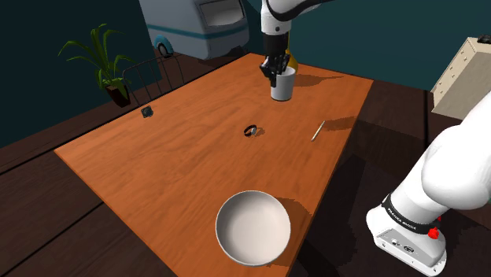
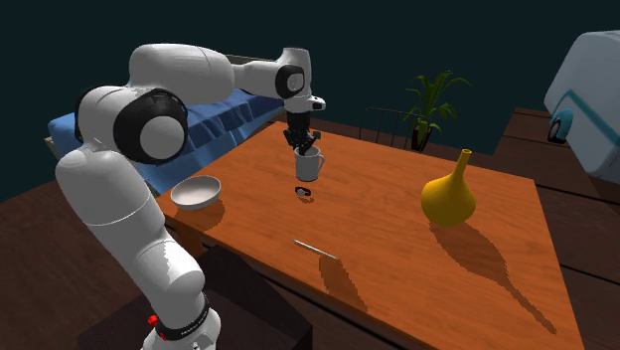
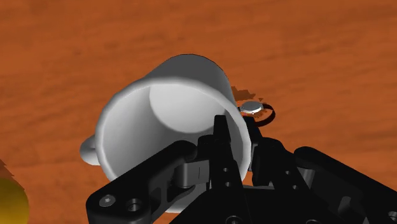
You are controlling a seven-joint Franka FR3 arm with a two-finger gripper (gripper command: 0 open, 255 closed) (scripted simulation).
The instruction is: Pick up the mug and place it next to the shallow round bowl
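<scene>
Gripper is clamped on the mug wall: one finger inside the rim, one outside, on the side away from the handle. A rim pinch makes sense, since the body looks too wide for the jaws and the handle stays clear of the fingers.

The mug hangs upright under the gripper, over the middle of the table. It looks lifted rather than resting, but I can't confirm the gap. In the second exterior view the mug sits just above a wristwatch. The vase is well off to that view's right, out of the path.

The bowl is at the near edge in the shoulder view, well apart from the mug. So my read is pick done, transport pending.

Next:
- Carry across the table toward the bowl.
- Set down on bare wood beside it, not touching.

Risks:
- A one-wall pinch can let the mug swing or slip, so keep it vertical.
- The bowl is close to the edge, so pick the inboard side.
- The stick lies off to one side, not an issue.
</scene>
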